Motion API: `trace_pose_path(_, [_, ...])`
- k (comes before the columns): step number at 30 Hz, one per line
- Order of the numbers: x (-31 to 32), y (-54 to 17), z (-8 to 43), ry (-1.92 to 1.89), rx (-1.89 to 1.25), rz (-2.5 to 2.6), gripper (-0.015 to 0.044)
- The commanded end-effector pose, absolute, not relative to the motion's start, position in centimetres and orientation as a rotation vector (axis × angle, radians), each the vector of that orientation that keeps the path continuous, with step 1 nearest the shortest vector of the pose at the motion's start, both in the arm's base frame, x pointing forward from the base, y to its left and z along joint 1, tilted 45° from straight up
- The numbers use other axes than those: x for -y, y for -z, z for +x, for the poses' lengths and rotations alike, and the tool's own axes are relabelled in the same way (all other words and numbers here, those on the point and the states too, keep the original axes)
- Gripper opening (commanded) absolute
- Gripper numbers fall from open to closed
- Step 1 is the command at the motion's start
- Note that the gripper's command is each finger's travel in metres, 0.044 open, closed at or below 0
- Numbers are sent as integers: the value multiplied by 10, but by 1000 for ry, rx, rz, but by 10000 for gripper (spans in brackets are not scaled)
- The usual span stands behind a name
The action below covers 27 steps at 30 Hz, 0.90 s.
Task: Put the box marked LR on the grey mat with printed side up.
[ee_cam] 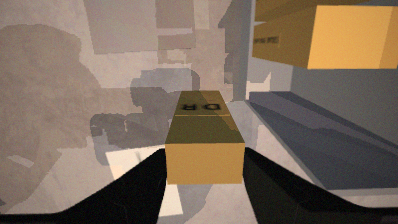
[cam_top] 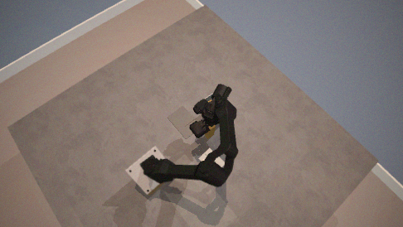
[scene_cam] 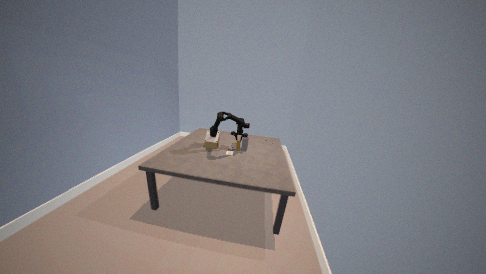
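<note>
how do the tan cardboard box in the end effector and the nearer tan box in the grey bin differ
The tan cardboard box is gripped by the end effector, outside the grey bin; the nearer tan box is inside it, ungripped
the first shows large dark letters, the second only small print
both have plain tan ends

your bin [ee_cam: 345, 189] cut off by the wrist view's right edge, small print on your far boxed stock [ee_cam: 287, 47] too blurred to read
</note>
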<state>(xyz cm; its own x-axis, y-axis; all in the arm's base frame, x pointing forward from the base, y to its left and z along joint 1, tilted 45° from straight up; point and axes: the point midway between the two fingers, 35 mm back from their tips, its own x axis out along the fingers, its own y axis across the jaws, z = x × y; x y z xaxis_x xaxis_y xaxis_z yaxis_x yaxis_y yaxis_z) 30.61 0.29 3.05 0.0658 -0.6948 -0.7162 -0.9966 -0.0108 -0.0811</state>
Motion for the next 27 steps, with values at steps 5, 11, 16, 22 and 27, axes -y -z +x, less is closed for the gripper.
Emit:
trace_pose_path(5, [-8, -36, 306, -665, -1688, -1767, 153])
trace_pose_path(11, [-14, -41, 305, -663, -1688, -1770, 153])
trace_pose_path(16, [-15, -36, 302, -669, -1688, -1774, 153])
trace_pose_path(22, [-23, -28, 296, -675, -1684, -1772, 153])
trace_pose_path(27, [-31, -21, 290, -684, -1682, -1776, 153])
